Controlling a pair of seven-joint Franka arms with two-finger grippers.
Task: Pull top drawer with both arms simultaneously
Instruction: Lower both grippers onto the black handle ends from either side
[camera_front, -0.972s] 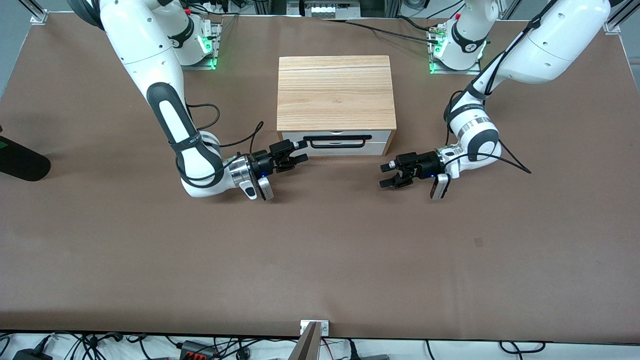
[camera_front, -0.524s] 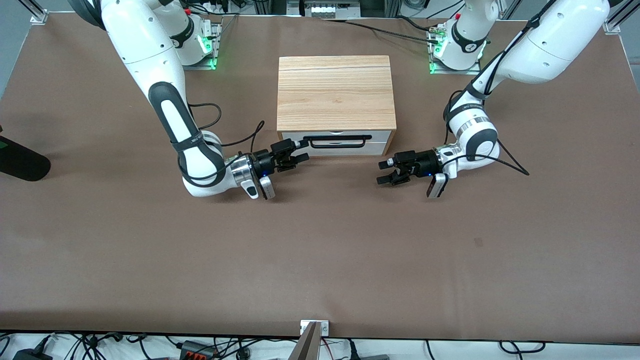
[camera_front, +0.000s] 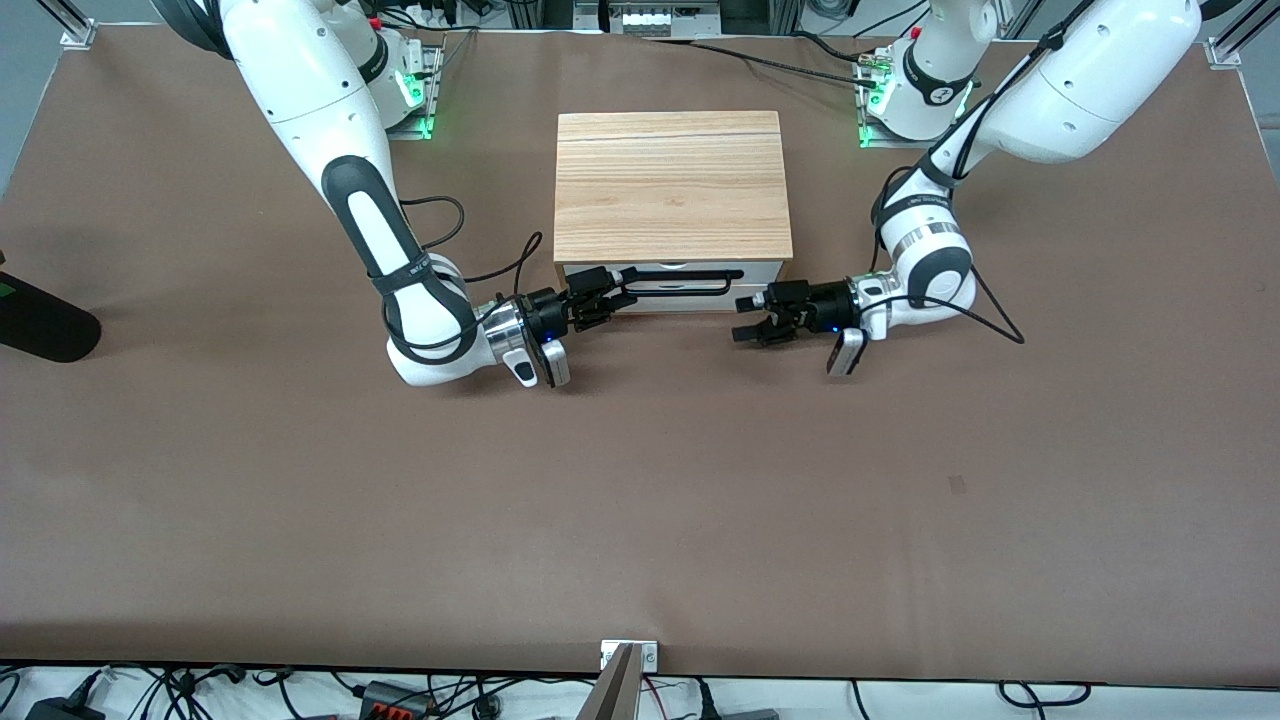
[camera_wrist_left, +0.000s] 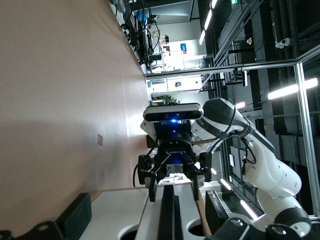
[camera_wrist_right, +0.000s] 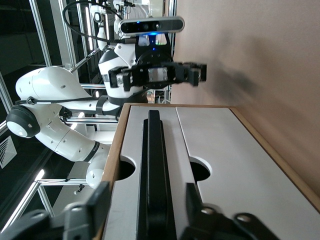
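The top drawer (camera_front: 762, 270) is sitting shut in the light-wood box casing (camera_front: 670, 185), its white front lying flush with the casing's front. The casing is standing on the desk (camera_front: 640, 500), midway along the desk's length and closer to the edge where the arms' bases are mounted than to the edge by the front camera. The drawer's black bar handle (camera_front: 680, 272) is running across most of the white front. The right arm (camera_front: 400, 260) is reaching in low from its end of the desk, and the right tool (camera_front: 622, 292) is sitting at the handle's end on that side. In the right wrist view its fingers (camera_wrist_right: 100, 202) are standing apart, one on each side of the bar, with a gap showing between each finger and the bar, so the bar is lying between them without being clamped. The left arm (camera_front: 925, 265) is coming in low from its own end of the desk. The left tool (camera_front: 743, 318) is hanging over the desk just in front of the drawer, near the handle's other end but off the bar. Its fingers (camera_wrist_right: 196, 75) are spread wide and holding nothing.
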